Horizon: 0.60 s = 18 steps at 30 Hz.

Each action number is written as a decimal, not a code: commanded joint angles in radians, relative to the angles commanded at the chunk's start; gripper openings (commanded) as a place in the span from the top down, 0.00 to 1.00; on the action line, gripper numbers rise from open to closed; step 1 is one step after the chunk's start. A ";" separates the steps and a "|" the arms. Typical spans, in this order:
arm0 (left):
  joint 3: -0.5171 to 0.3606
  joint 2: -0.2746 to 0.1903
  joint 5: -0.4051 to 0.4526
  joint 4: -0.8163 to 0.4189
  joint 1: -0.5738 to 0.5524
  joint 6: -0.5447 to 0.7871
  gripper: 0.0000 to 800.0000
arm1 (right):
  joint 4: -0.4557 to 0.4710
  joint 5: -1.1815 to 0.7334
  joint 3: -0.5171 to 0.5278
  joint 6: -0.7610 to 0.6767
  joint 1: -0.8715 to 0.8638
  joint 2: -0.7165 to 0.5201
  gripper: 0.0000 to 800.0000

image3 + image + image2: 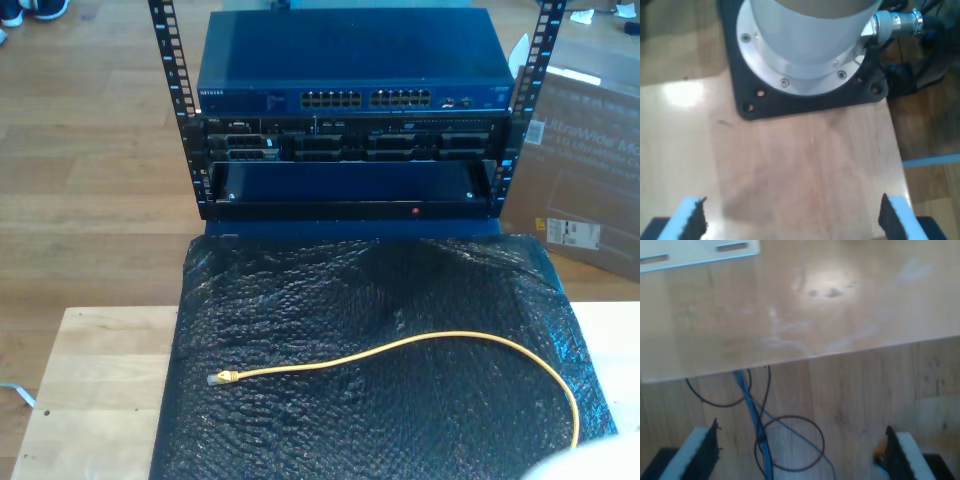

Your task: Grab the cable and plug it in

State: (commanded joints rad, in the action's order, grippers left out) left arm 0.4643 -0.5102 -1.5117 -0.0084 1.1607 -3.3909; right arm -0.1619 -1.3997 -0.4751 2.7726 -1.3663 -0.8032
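Cable (420,345) lies loose on the black mat (300,300), plug (222,378) at the exterior view's left, near edge. Our first gripper (792,220) and second gripper (802,455) gape, empty — best to pinch just behind the plug.

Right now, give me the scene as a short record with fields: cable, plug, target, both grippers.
cable: long thin yellow network cable, curved loosely across black bubble-wrap sheet
plug: small clear-and-yellow plug, lying free toward the exterior view's left
target: dark blue network switch in black rack
my first gripper: open, above wooden table
my second gripper: open, holding nothing
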 joint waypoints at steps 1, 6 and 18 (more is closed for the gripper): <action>0.006 0.000 -0.011 0.002 -0.017 -0.017 0.00 | 0.000 -0.002 -0.012 -0.031 0.021 0.006 0.02; 0.035 0.003 -0.031 0.034 -0.092 -0.095 0.00 | -0.002 -0.012 -0.098 -0.181 0.124 0.081 0.02; 0.063 0.005 -0.051 0.100 -0.198 -0.265 0.00 | -0.178 -0.192 -0.365 -0.408 0.276 0.307 0.03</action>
State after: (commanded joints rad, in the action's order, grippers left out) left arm 0.5272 -0.5056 -1.5624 0.0913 0.9628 -3.6564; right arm -0.3399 -1.5915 -0.8403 2.3644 -1.0902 -0.4964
